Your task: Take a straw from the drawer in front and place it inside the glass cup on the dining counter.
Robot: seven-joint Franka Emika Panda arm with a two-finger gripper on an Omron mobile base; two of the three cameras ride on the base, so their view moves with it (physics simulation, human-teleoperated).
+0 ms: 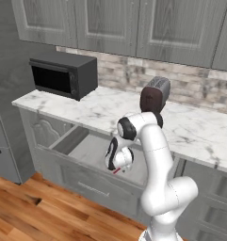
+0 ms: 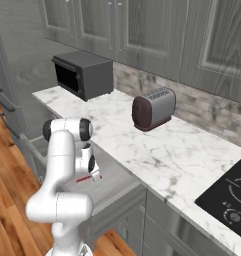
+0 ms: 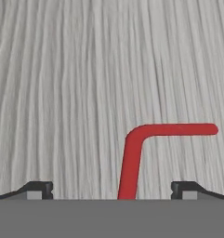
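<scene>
A row of grey panelled wall cabinets (image 1: 133, 23) ran above a brick backsplash, and below it stretched the white marble worktop (image 1: 190, 127) with grey veins. A black microwave (image 1: 63, 74) stood at the worktop's left end, and a dark toaster (image 2: 153, 108) with a silver top sat further along, well apart from it; in the right base view a black cooktop (image 2: 227, 195) lay at the worktop's far right. Under the worktop the drawer (image 1: 93, 153) stood pulled out over the wooden floor (image 1: 39, 212), its grey wood-grain bottom exposed. The white arm (image 1: 155, 164) bent down over the drawer, with the end effector (image 3: 112, 190) lowered inside it, close above the bottom. In the hand view its two dark fingertips (image 3: 36, 189) stood wide apart, released and holding nothing. Between them lay the straw (image 3: 134, 160), a red stick with a bent end, resting flat on the drawer bottom; its long part ran up from between the fingertips and its short part turned off toward the right of that view
</scene>
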